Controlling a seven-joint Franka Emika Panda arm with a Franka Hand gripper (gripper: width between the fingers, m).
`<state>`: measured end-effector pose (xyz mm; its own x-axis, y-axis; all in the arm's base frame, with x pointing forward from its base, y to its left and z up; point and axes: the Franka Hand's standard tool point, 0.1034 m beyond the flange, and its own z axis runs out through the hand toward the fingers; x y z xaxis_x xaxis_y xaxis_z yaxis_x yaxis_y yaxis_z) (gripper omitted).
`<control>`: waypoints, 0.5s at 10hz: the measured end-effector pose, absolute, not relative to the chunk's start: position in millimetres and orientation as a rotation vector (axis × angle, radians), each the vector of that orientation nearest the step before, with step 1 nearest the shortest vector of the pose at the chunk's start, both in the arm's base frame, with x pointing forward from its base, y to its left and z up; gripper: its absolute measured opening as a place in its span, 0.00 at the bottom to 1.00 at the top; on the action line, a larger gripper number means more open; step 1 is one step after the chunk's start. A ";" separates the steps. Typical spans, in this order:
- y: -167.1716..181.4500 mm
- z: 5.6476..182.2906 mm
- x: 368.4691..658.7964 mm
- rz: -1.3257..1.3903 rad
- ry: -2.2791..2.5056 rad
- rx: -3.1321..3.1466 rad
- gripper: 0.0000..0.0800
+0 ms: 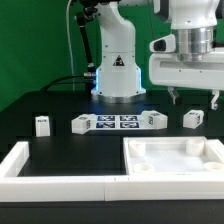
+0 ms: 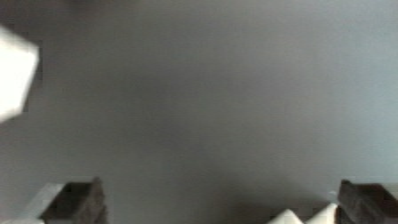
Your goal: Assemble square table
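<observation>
The square table top [image 1: 176, 160], a white tray with a raised rim and round corner sockets, lies at the front on the exterior view's right. Four short tagged white legs stand in a row behind it: one at the left [image 1: 42, 124], one [image 1: 82, 123], one [image 1: 152, 119] and one at the right [image 1: 192, 118]. My gripper [image 1: 195, 98] hangs open and empty just above the rightmost leg. In the wrist view the fingers [image 2: 71, 202] stand wide apart around blank black surface [image 2: 221, 205]. A blurred white tip [image 2: 302, 214] shows by the other finger.
The marker board [image 1: 117, 121] lies between the middle legs, in front of the robot base [image 1: 117, 60]. White wall bars [image 1: 40, 170] edge the black surface at the front left. A blurred white shape [image 2: 15, 70] sits at the wrist view's edge.
</observation>
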<state>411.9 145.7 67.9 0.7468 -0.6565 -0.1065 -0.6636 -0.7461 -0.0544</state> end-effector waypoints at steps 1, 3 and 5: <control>145.6 64.8 403.5 0.134 1.079 -2.845 0.81; 132.7 60.1 393.6 0.149 1.089 -2.803 0.81; 124.7 59.6 392.8 0.334 1.037 -2.774 0.81</control>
